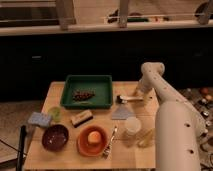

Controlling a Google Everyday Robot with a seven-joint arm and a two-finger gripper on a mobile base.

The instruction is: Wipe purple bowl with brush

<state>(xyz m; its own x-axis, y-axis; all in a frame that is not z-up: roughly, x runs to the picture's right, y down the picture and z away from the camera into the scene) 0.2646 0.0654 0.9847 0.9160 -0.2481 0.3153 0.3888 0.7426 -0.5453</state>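
Note:
The purple bowl (55,137) sits at the front left of the wooden table (125,155), next to the orange bowl (93,140). The brush (129,98) lies flat right of the green tray (105,82), dark head to the left and whitish handle pointing right. My gripper (140,93) hangs at the end of the white arm (170,120), right at the handle end of the brush. The camera view does not show whether it touches the handle.
The green tray holds dark bits. A tan-and-dark scrubber (81,118), a blue sponge (39,119) and a small green cup (55,113) lie left of centre. A fork (110,142), a grey cloth (121,113) and a clear cup (132,125) lie between brush and bowls.

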